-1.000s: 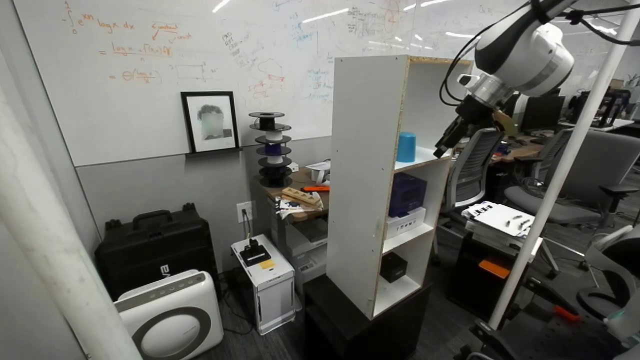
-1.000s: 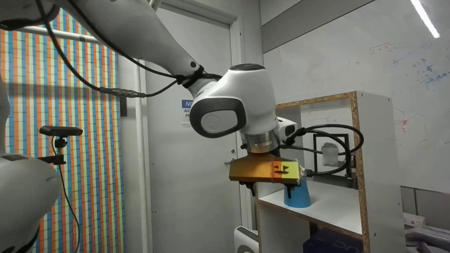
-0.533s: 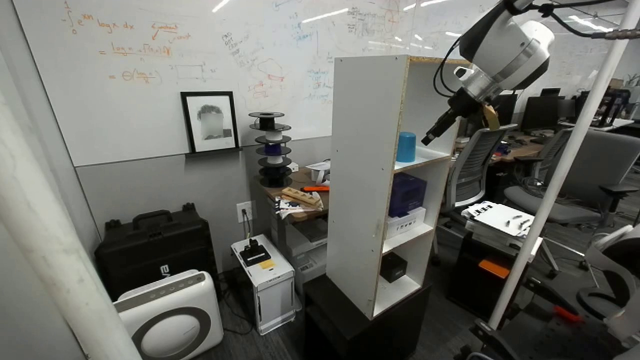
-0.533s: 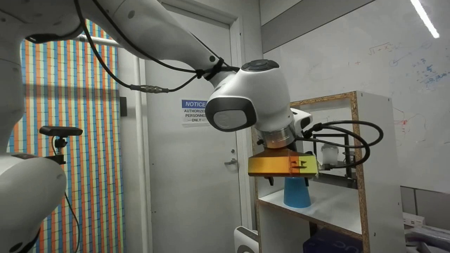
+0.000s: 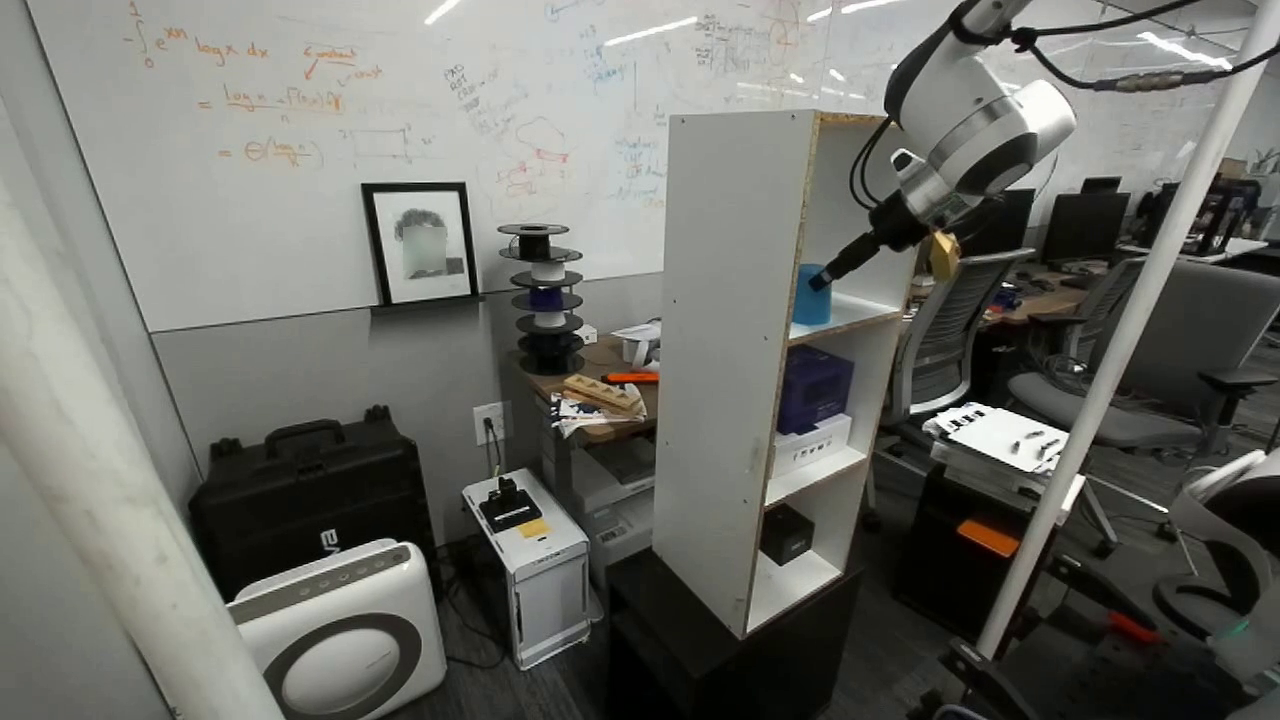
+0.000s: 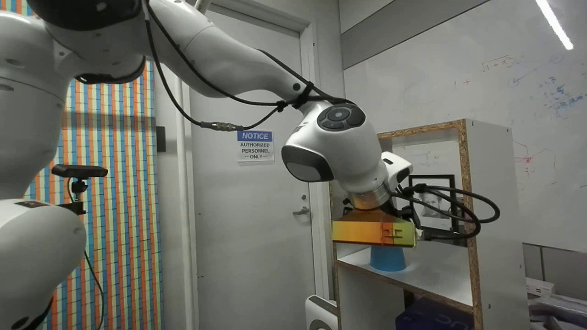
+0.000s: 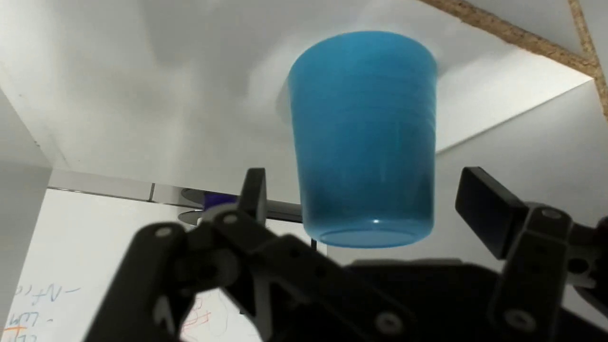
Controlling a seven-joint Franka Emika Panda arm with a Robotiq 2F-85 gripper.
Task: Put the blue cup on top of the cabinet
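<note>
The blue cup [image 5: 808,310] stands upside down, wide end down, on the upper shelf of the white cabinet [image 5: 735,350]. It also shows in an exterior view [image 6: 387,259], its top hidden behind the orange mount. My gripper [image 5: 820,281] reaches into the top compartment from the open front, tilted downward. In the wrist view my gripper [image 7: 368,204] is open, with one finger on each side of the cup [image 7: 365,137] near its narrow end. A gap shows between each finger and the cup. In an exterior view [image 6: 373,233] the orange mount hides the fingers.
The cabinet's top edge [image 6: 422,129] and side wall [image 6: 493,206] bound the compartment. A dark purple box [image 5: 818,385] sits in the compartment below, a black box [image 5: 787,533] in the lowest. A white pole [image 5: 1120,320] stands in front. Cables [image 6: 474,208] loop beside my wrist.
My gripper has moved from outside the front of the cabinet toward the cup and into the top compartment, and now overlaps the cup. The cup has not moved.
</note>
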